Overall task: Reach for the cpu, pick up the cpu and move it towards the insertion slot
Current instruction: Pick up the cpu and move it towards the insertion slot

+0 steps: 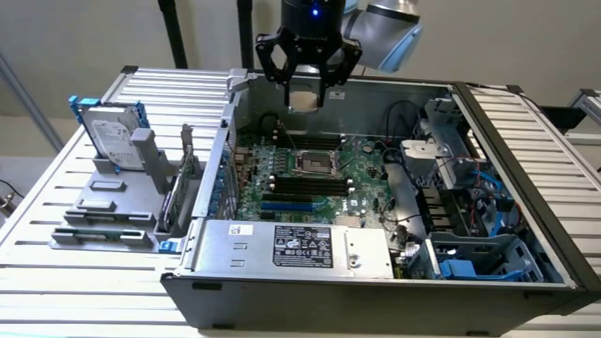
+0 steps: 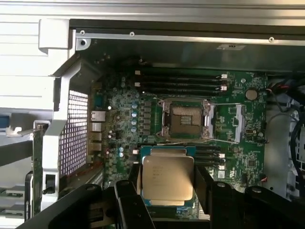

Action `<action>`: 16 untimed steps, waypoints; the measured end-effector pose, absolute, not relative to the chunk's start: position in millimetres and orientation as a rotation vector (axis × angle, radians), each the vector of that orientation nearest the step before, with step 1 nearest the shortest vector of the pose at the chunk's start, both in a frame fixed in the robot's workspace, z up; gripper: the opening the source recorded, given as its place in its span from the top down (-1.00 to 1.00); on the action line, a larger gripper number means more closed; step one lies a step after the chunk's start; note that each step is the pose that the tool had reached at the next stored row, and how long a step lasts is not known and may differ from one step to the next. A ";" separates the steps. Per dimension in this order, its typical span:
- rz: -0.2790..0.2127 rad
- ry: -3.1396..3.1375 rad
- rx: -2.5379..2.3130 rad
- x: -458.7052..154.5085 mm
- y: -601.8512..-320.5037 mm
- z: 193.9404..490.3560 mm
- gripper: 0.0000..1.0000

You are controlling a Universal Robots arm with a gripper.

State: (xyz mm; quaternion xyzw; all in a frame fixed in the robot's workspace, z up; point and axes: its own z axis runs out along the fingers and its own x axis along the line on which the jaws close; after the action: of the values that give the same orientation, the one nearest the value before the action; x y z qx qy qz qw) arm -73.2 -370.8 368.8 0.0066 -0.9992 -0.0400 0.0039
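My gripper (image 1: 307, 101) hangs above the far side of the open computer case, shut on the cpu (image 1: 305, 99), a small flat silvery square held between the black fingers (image 1: 275, 67). In the wrist view the cpu (image 2: 167, 177) shows its metal top with a pale rim, gripped at its sides and held level. The insertion slot (image 1: 317, 163) is a square socket with a shiny frame and dark centre on the green motherboard, below and in front of the held chip. The wrist view shows the slot (image 2: 187, 119) just beyond the chip's edge, with its retaining frame open.
Long black memory slots (image 1: 310, 186) and a blue card slot (image 1: 287, 207) lie near the socket. A power supply (image 1: 295, 248) fills the case's front. Cables and a drive cage (image 1: 469, 204) crowd the exterior view's right. A hard drive (image 1: 115, 139) stands on a grey rack outside the case.
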 end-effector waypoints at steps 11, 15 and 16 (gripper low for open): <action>-0.077 -3.137 0.020 -48.3 -339.3 362.6 -0.09; -0.027 -3.141 0.016 -43.5 -333.9 361.1 -0.09; -0.017 -3.142 0.013 -42.4 -332.8 360.7 -0.09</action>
State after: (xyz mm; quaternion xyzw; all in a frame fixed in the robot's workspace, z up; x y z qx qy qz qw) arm -42.4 -332.8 360.7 0.0042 -1.0000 -0.0055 -0.0001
